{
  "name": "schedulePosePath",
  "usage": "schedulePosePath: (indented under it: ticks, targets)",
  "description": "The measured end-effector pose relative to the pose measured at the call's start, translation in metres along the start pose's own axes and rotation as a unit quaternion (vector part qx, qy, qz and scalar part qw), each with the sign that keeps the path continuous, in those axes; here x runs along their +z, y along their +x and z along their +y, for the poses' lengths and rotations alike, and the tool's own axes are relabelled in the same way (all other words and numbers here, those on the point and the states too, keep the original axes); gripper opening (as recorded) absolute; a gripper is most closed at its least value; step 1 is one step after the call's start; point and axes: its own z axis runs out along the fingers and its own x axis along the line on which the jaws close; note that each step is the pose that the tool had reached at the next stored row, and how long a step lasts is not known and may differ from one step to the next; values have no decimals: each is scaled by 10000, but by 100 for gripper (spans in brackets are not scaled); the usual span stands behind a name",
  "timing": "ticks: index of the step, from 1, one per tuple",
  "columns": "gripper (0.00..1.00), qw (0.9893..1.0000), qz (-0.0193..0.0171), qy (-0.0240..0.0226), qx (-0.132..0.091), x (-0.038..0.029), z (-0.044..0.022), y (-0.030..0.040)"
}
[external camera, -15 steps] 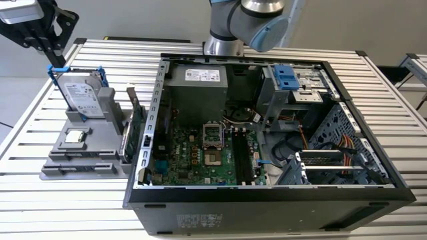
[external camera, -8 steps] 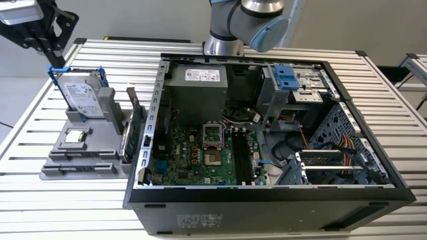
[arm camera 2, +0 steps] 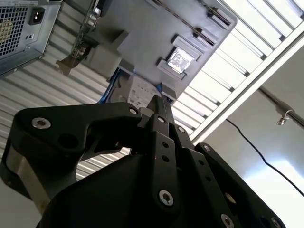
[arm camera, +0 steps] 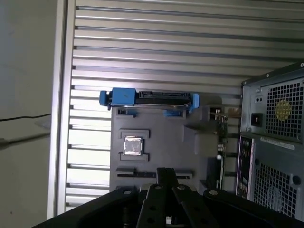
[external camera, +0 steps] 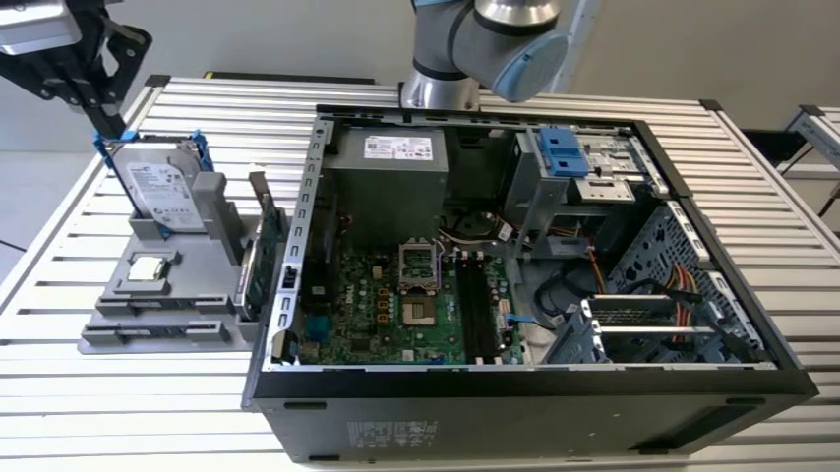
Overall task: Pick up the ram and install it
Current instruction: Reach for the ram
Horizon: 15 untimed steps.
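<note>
Gripper [external camera: 113, 123] pinched to a narrow point with nothing between the fingers, seen the same in both wrist views. Hovers just over the blue-framed hard drive [external camera: 164, 192] at the far end of the gray fixture [external camera: 132, 329], fingertips close to the frame's corner. Next along the fixture, a silver processor chip [external camera: 149, 267] in its recess. Then, at the fixture's edge toward the computer case [external camera: 525, 385], the wider green card [external camera: 271, 246] with its metal bracket. Beside it, what looks to be the ram [external camera: 248, 287], standing on edge, thin and hard to make out. Well apart from the gripper, so untouched. Farther on, inside the case, black memory slots [external camera: 475, 310] on the motherboard [external camera: 381, 315], seemingly empty. Judged as the approach stage of the pick, nothing lifted yet. Calls for fingers parted and squared to the ram's thin upper edge, clear of the neighbouring card, before any closing.
</note>
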Motion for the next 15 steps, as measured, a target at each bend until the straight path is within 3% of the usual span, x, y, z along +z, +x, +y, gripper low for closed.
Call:
schedulePosePath:
  ticks: [15]
  targets:
    - [0,10000,37,-3,2,-8,-176,3]
